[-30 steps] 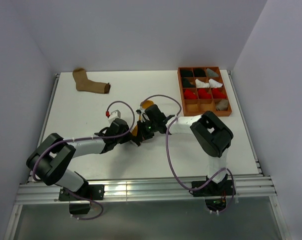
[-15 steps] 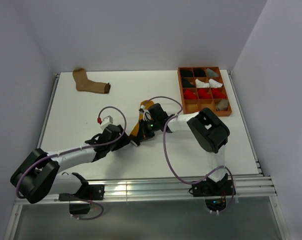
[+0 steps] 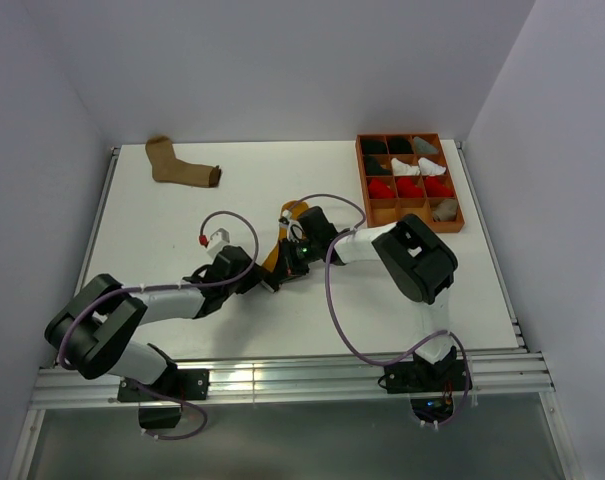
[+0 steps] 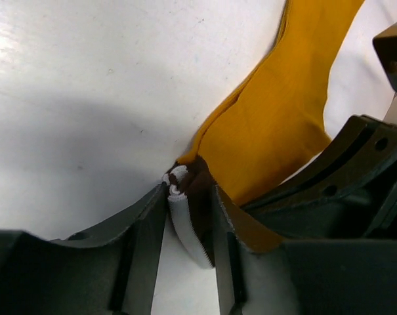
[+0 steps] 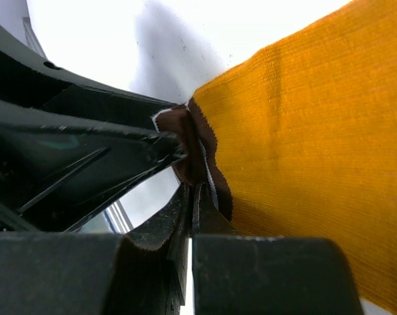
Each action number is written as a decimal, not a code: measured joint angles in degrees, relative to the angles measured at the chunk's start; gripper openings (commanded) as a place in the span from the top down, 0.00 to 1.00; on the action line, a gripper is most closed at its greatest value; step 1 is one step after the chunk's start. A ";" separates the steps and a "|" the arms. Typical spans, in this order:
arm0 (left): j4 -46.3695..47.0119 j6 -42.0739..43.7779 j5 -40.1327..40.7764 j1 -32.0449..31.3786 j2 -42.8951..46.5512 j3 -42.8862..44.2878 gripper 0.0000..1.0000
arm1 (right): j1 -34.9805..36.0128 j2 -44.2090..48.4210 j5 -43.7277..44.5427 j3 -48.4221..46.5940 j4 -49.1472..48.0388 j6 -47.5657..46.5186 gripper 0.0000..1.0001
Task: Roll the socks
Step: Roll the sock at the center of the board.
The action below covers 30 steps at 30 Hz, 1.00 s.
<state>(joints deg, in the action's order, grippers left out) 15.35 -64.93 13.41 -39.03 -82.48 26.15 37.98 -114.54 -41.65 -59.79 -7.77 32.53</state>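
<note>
The mustard yellow sock (image 3: 273,261) lies at the table's middle, mostly under both grippers. In the left wrist view the sock (image 4: 277,125) runs up and right, and its dark-white striped cuff (image 4: 185,187) is between my left gripper's (image 4: 188,193) closing jaws. My right gripper (image 5: 193,190) is shut on the same dark cuff (image 5: 195,154) from the other side, next to the mustard body (image 5: 316,131). Both grippers meet in the top view, left (image 3: 263,279) and right (image 3: 288,262). A tan sock with a dark cuff (image 3: 180,167) lies flat at the far left. The red-white cuffed sock is out of view.
An orange compartment tray (image 3: 361,185) at the far right holds black, white, red and grey rolled bundles. The grippers sit fingertip to fingertip, with the right gripper's body (image 4: 355,170) close beside my left fingers. White walls enclose the table.
The left arm drew its gripper back toward the near left, then came forward and right again to the cuff. The right gripper shifted slightly left and keeps its hold.
</note>
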 measured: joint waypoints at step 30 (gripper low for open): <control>-26.49 7.50 -5.31 2.38 -8.33 19.28 1.00 | 24.02 25.77 55.15 22.43 -13.35 -24.65 0.40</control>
<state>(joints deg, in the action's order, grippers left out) -11.14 -57.43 8.10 -36.64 -90.80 45.43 62.00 -88.77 13.50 -37.36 -21.12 7.88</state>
